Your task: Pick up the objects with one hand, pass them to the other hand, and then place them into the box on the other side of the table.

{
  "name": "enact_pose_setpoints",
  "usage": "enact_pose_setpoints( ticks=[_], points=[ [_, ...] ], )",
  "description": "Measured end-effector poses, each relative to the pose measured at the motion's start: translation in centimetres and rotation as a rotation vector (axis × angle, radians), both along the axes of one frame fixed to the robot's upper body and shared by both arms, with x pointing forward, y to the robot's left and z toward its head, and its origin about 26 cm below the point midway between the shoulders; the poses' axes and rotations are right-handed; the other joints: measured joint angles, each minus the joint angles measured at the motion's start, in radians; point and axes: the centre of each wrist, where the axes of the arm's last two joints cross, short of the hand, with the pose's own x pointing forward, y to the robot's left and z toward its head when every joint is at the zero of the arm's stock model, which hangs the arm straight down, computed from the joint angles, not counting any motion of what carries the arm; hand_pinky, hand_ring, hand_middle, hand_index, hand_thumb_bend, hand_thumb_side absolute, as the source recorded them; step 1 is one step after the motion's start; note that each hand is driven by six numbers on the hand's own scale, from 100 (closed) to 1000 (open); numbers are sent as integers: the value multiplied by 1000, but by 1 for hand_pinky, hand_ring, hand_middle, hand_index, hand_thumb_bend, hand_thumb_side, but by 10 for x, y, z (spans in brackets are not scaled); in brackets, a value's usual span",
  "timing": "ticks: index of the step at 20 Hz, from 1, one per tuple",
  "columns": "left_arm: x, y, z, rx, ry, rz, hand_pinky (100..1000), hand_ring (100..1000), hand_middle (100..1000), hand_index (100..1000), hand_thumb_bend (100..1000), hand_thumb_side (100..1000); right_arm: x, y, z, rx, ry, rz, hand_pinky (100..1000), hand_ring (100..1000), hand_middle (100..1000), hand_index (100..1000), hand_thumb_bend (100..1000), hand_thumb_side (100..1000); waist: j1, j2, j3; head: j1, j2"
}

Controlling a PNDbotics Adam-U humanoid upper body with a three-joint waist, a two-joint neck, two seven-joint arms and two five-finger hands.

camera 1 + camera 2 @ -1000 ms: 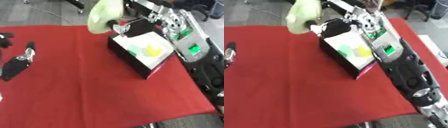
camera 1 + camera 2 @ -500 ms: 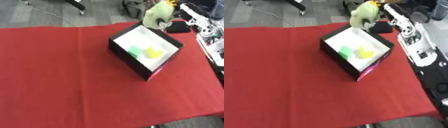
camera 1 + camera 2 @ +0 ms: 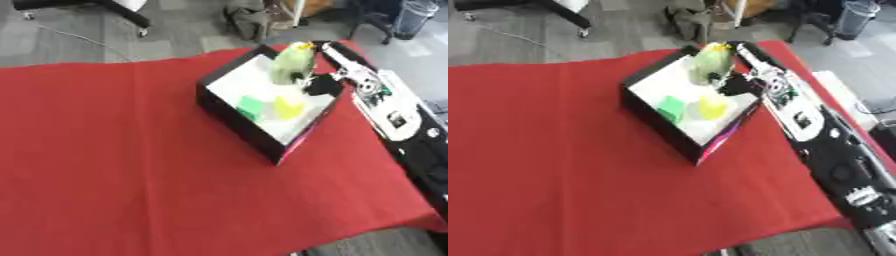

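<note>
A black box (image 3: 236, 115) with a white inside stands on the red cloth at the right. In it lie a green piece (image 3: 251, 105) and a yellow piece (image 3: 289, 106). My right hand (image 3: 320, 84) reaches in over the box's far right corner, opened wide at a pale green rounded object (image 3: 292, 63) that hangs over the box's far part. The right arm (image 3: 815, 130) runs along the table's right edge. My left hand shows in no view.
The red cloth (image 3: 105, 150) covers the table and spreads wide to the left and front of the box. Grey floor, a chair base (image 3: 122, 12) and a bag (image 3: 249, 17) lie beyond the far edge.
The camera has swung, shifting the whole picture. My right hand has carried the pale green object from beyond the box's far corner to above its inside. The left hand left the view.
</note>
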Motion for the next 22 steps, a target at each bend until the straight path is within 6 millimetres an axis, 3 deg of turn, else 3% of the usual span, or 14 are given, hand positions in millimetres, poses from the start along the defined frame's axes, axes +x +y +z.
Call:
enact_pose_setpoints(
  ticks=[9, 11, 13, 14, 16, 17, 22],
  points=[
    [3, -3, -7, -31, -20, 9, 623, 606, 580, 811, 100, 754, -2, -17, -5, -142, -14, -9, 1000, 1000, 898, 1000, 100, 550, 0, 1, -3, -20, 0],
    [3, -3, -7, -32, -21, 12, 623, 605, 578, 811, 100, 747, -3, -18, -4, -159, -21, -24, 1000, 1000, 894, 1000, 100, 504, 1, 1, -3, -18, 0],
    [3, -3, -8, -33, -21, 14, 623, 605, 578, 811, 100, 744, -5, -19, -3, -161, -26, -31, 1000, 1000, 898, 1000, 100, 340, 1, 1, -4, -16, 0],
    [3, -3, -8, -33, -20, 15, 624, 605, 578, 811, 100, 741, -6, -19, -2, -159, -29, -32, 1000, 1000, 902, 1000, 100, 100, 1, 1, -4, -13, 0],
    [3, -3, -8, -34, -19, 17, 624, 605, 577, 812, 100, 732, -9, -18, 0, -150, -30, -31, 1000, 1000, 899, 1000, 100, 262, 1, 1, -5, -8, 0],
    [3, -3, -8, -34, -19, 18, 625, 605, 577, 812, 100, 731, -10, -18, 2, -147, -29, -34, 1000, 1000, 892, 1000, 100, 286, 1, 1, -6, -5, 0],
    [3, -2, -9, -37, -17, 21, 625, 605, 576, 811, 100, 731, -13, -14, 6, -143, -26, -65, 1000, 1000, 895, 1000, 100, 240, 1, 1, -7, 3, 0]
  ],
)
